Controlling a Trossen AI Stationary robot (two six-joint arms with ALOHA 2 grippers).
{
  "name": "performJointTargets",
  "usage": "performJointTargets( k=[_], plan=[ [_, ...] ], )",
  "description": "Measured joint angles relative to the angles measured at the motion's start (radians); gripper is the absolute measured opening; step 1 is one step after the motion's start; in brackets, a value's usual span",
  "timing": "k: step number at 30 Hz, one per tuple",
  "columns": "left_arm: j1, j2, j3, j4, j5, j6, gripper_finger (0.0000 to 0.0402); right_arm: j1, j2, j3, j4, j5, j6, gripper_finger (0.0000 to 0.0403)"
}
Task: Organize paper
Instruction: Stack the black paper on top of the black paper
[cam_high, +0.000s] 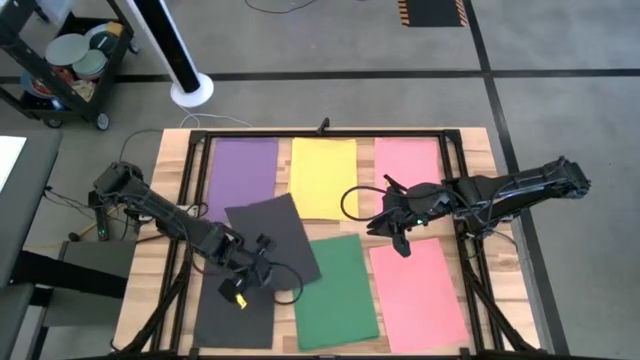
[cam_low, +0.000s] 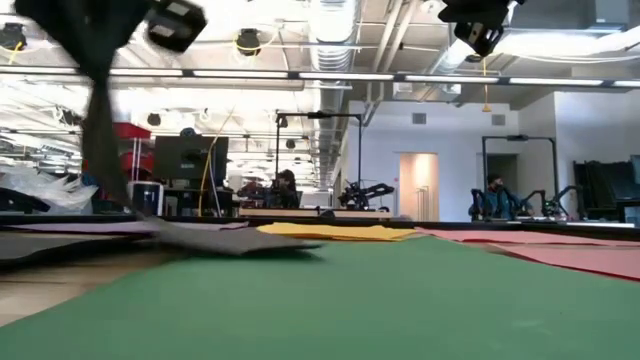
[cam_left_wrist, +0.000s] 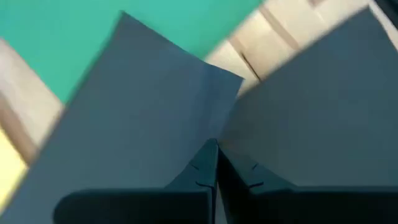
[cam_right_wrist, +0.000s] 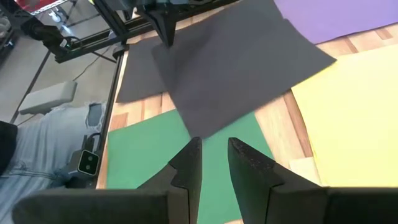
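Note:
Two black sheets show in the high view. One black sheet (cam_high: 235, 315) lies flat at the near left. The other black sheet (cam_high: 272, 235) is skewed and raised at its near end, where my left gripper (cam_high: 250, 277) is shut on it. Purple paper (cam_high: 241, 170), yellow paper (cam_high: 322, 175) and pink paper (cam_high: 407, 163) lie in a far row. Green paper (cam_high: 335, 292) and a second pink sheet (cam_high: 417, 292) lie near. My right gripper (cam_high: 396, 226) is open above the table, touching nothing. My left gripper pinches the skewed black sheet between its two shut fingers at the sheet's near edge (cam_left_wrist: 208, 127), close to a corner. The sheet hangs slanting below the gripper (cam_low: 100, 110). Its far part (cam_low: 230, 240) rests on the table, over the purple and green sheets' edges.
Black metal frame rails (cam_high: 190, 190) run along the wooden table's left, far and right sides. A cable (cam_high: 352, 200) loops by the right arm. A cart (cam_high: 70, 70) and a white stand base (cam_high: 191, 90) sit on the floor beyond the far left corner.

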Motion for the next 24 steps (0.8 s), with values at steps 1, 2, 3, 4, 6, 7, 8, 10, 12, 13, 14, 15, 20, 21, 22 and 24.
performJointTargets(
  k=[1, 2, 3, 4, 6, 7, 8, 10, 12, 13, 14, 15, 20, 21, 22, 24],
  plan=[
    [-0.009, -0.006, -0.020, 0.002, 0.000, -0.027, 0.0000, 0.000, 0.000, 0.000, -0.001, 0.000, 0.000, 0.0077],
    [-0.019, -0.014, -0.040, 0.008, 0.000, -0.050, 0.0000, 0.000, 0.000, 0.000, 0.000, 0.000, 0.000, 0.0077],
    [-0.026, -0.025, -0.058, 0.018, -0.005, -0.073, 0.0000, 0.000, 0.000, 0.000, -0.001, 0.000, 0.000, 0.0077],
    [-0.033, -0.036, -0.076, 0.038, -0.014, -0.095, 0.0000, 0.000, 0.000, 0.000, 0.000, 0.000, 0.000, 0.0077],
    [-0.041, -0.061, -0.118, 0.081, -0.030, -0.128, 0.0000, 0.000, 0.000, 0.000, -0.001, 0.000, -0.002, 0.0077],
    [-0.041, -0.076, -0.138, 0.096, -0.036, -0.147, 0.0000, 0.000, 0.000, 0.000, -0.001, 0.000, -0.006, 0.0077],
    [-0.041, -0.095, -0.160, 0.125, -0.040, -0.165, 0.0000, 0.000, 0.000, 0.000, -0.001, 0.000, -0.014, 0.0077],
    [-0.041, -0.139, -0.209, 0.203, -0.042, -0.202, 0.0000, 0.002, 0.000, 0.000, -0.002, 0.000, -0.024, 0.0077],
    [-0.041, -0.185, -0.266, 0.270, -0.042, -0.240, 0.0000, 0.002, 0.000, 0.000, -0.001, 0.000, -0.027, 0.0077],
    [-0.041, -0.206, -0.291, 0.291, -0.040, -0.260, 0.0000, 0.001, 0.000, 0.000, -0.001, 0.000, -0.027, 0.0077],
    [-0.041, -0.223, -0.312, 0.303, -0.040, -0.282, 0.0000, 0.000, 0.000, 0.000, -0.001, 0.000, -0.029, 0.0077],
    [-0.044, -0.239, -0.332, 0.309, -0.038, -0.301, 0.0000, 0.000, 0.000, 0.000, -0.001, 0.000, -0.029, 0.0077],
    [-0.089, -0.267, -0.402, 0.294, -0.002, -0.316, 0.0000, -0.001, 0.000, 0.000, -0.001, 0.000, -0.033, 0.0077],
    [-0.102, -0.266, -0.411, 0.288, 0.006, -0.302, 0.0000, -0.001, 0.000, 0.000, -0.001, 0.000, -0.033, 0.0077],
    [-0.116, -0.262, -0.414, 0.279, 0.015, -0.294, 0.0000, -0.001, 0.000, 0.000, -0.001, 0.000, -0.033, 0.0077],
    [-0.138, -0.247, -0.413, 0.268, 0.019, -0.287, 0.0000, -0.001, 0.000, 0.000, -0.001, 0.000, -0.034, 0.0077]
  ],
)
